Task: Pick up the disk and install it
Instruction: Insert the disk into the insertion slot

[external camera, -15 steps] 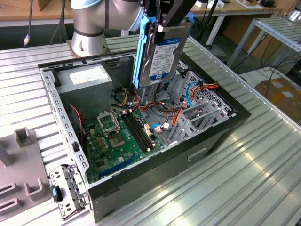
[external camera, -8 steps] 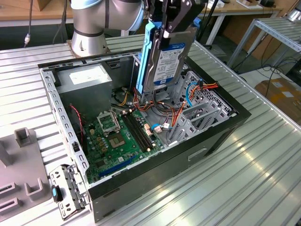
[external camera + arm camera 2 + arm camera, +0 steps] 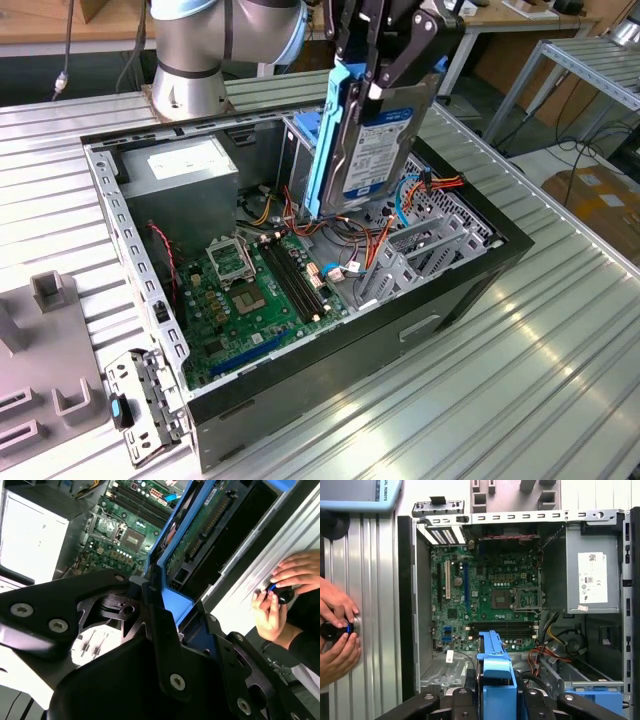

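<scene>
The disk (image 3: 404, 122) is dull grey metal with a smooth paper label (image 3: 372, 165), set in a bright blue plastic rail (image 3: 328, 130). The table (image 3: 500, 380) is ribbed bare metal and shines. The gripper (image 3: 378, 85) looks matt black

A robotics lab or workshop: an open computer case (image 3: 330, 385) lies on a ribbed metal table (image 3: 480, 400), with workbenches (image 3: 590, 60) and a cardboard box (image 3: 600, 195) behind.
</scene>
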{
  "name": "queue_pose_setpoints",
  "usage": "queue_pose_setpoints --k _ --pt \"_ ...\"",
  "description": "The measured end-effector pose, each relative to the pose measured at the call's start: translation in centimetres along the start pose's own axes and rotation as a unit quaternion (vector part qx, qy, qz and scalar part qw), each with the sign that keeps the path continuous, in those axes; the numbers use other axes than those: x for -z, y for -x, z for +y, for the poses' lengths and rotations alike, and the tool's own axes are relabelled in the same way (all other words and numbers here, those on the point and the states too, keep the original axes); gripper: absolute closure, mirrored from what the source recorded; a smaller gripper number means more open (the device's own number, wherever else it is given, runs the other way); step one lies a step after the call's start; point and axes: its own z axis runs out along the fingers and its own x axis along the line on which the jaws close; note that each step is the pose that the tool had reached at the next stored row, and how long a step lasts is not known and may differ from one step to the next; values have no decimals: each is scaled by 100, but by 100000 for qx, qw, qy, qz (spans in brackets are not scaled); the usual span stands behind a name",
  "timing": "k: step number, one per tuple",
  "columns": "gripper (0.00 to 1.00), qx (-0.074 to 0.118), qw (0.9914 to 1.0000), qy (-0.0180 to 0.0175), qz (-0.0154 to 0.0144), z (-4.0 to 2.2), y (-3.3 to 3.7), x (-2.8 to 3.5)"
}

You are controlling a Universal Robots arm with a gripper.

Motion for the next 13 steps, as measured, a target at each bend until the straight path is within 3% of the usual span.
queue_pose_setpoints --k 3,9,13 --pt "63 3 100000 -4 138 -54 -7 -6" --pt "63 2 100000 1 233 -240 -8 -23" --pt "63 4 100000 -6 312 -324 -56 -38"
